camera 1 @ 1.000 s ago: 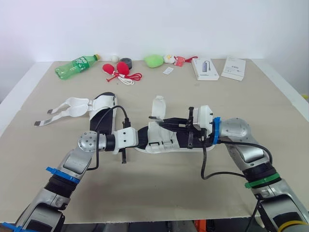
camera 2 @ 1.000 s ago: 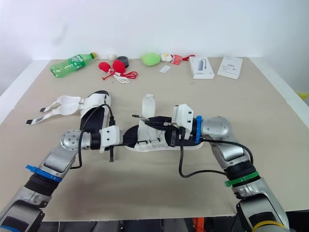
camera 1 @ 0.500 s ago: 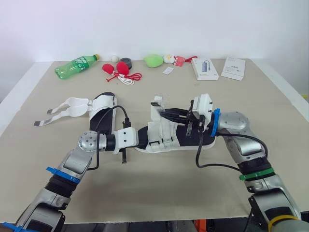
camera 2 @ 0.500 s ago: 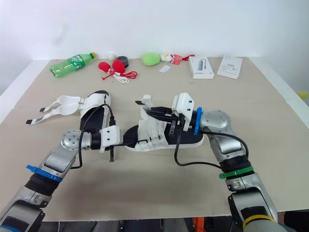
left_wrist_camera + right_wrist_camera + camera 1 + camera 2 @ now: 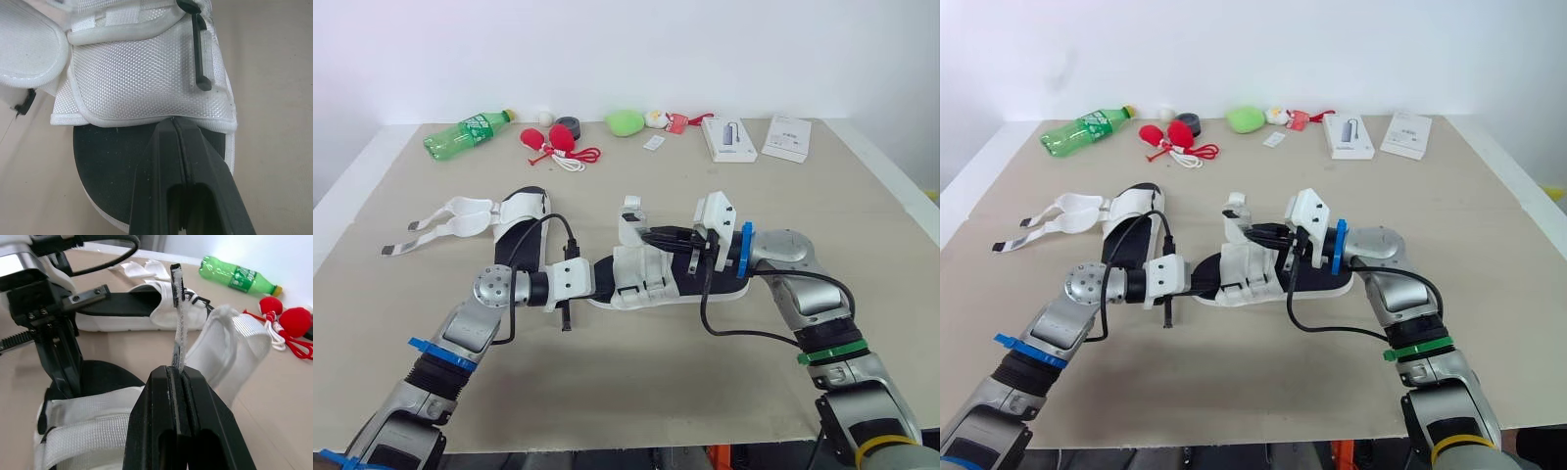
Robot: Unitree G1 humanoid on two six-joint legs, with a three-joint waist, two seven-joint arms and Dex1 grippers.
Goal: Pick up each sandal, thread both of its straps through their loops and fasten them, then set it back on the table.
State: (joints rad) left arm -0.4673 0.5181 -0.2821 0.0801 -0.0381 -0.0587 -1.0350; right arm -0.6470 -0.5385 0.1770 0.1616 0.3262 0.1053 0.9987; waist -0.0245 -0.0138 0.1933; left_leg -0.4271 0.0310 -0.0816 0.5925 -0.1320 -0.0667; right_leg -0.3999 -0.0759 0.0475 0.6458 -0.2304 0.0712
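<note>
White strap (image 5: pixel 177 308), pinched upright in my right gripper (image 5: pixel 177 369), belongs to the sandal (image 5: pixel 641 276) lying on the table (image 5: pixel 636 392), its toe clenched by my left gripper (image 5: pixel 175 121); I judge I should keep it taut and square to the black loop (image 5: pixel 200 58) before feeding.

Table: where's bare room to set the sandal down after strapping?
Bare: right side of the table, in front of the white boxes; also the near strip in front of the held sandal. Crowded: the back edge from the green bottle to the boxes, and left-centre around the open sandal and its loose straps.
</note>
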